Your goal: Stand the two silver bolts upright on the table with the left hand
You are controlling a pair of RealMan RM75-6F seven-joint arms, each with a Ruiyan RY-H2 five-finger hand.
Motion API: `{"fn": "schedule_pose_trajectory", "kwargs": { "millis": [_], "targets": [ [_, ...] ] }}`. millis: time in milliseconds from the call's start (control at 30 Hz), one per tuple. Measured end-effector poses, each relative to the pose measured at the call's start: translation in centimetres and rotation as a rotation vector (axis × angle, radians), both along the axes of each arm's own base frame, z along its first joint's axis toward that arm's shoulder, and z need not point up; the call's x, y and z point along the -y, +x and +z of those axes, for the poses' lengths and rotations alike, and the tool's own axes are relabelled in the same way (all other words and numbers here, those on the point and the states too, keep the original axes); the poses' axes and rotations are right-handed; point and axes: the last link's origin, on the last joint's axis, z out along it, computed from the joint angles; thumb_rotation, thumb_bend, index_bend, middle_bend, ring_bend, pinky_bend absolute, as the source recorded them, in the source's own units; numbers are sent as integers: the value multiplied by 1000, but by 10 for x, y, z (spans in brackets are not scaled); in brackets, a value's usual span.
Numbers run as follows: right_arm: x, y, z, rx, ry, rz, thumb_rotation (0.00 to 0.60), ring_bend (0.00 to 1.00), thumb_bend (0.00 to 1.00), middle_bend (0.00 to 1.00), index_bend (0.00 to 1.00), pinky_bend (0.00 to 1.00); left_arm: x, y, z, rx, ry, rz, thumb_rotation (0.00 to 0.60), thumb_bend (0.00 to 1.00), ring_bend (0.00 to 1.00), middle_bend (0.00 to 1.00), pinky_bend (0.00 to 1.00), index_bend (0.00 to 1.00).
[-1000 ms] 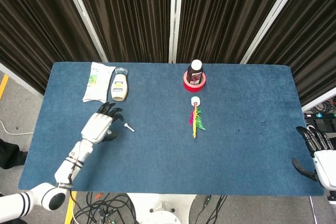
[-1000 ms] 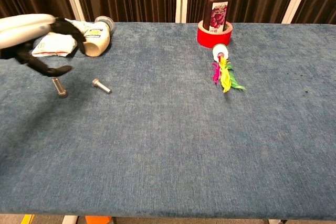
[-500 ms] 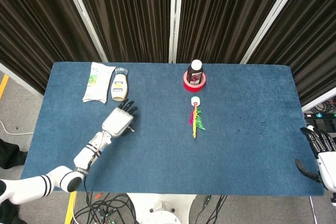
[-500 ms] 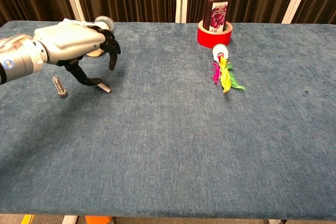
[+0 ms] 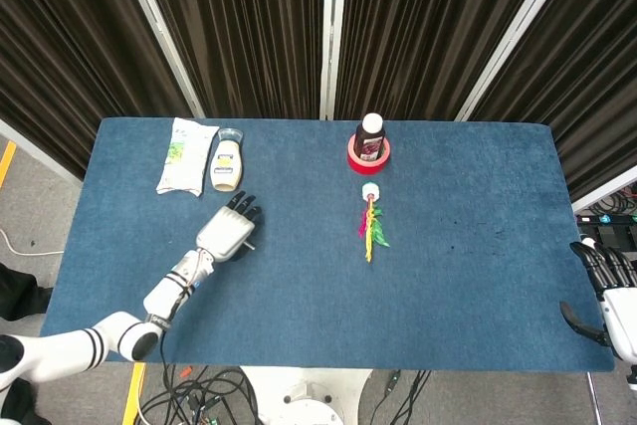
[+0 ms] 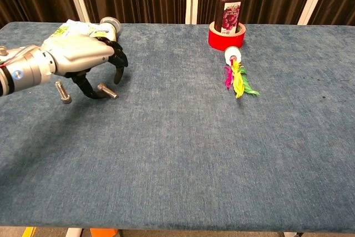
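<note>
One silver bolt (image 6: 107,91) lies on its side on the blue table (image 6: 183,154). My left hand (image 6: 83,59) hovers over it with fingers apart and curled down around it; the thumb tip is at the bolt's head, and no grip shows. In the head view my left hand (image 5: 227,233) covers most of that bolt, only its tip (image 5: 249,244) showing. The second silver bolt (image 6: 62,92) is just left of the hand and looks to stand on its head. My right hand (image 5: 605,291) hangs open beyond the table's right edge.
A mayonnaise bottle (image 5: 227,164) and a white packet (image 5: 184,154) lie at the back left, close behind my left hand. A dark bottle inside a red tape roll (image 5: 369,142) stands at the back centre, with a feathered shuttlecock (image 5: 370,221) in front of it.
My left hand has moved right, away from the left bolt, and come down over the lying bolt. Both bolts stay where they were. The right hand has barely moved.
</note>
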Motion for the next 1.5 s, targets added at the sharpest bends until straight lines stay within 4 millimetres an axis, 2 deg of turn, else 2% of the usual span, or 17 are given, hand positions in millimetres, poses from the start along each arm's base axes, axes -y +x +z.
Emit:
{"fn": "schedule_pose_trajectory", "kwargs": {
  "millis": [333, 933, 1167, 1500],
  "targets": [
    [-1, -1, 0, -1, -2, -8, 600, 0, 246, 99, 40, 0, -2, 2, -10, 2, -15, 4, 600, 265, 35, 183, 0, 480],
    [-1, -3, 2, 0, -6, -14, 600, 0, 245, 99, 40, 0, -5, 2, -15, 25, -18, 31, 600, 352, 35, 187, 0, 516],
    [-1, -4, 2, -1, -9, -18, 600, 0, 234, 99, 40, 0, -5, 5, -16, 111, -35, 75, 600, 369, 35, 199, 0, 541],
    [-1, -4, 3, 1, -9, -15, 600, 0, 231, 99, 40, 0, -13, 9, -4, 320, -51, 198, 600, 367, 35, 199, 0, 540]
  ]
}}
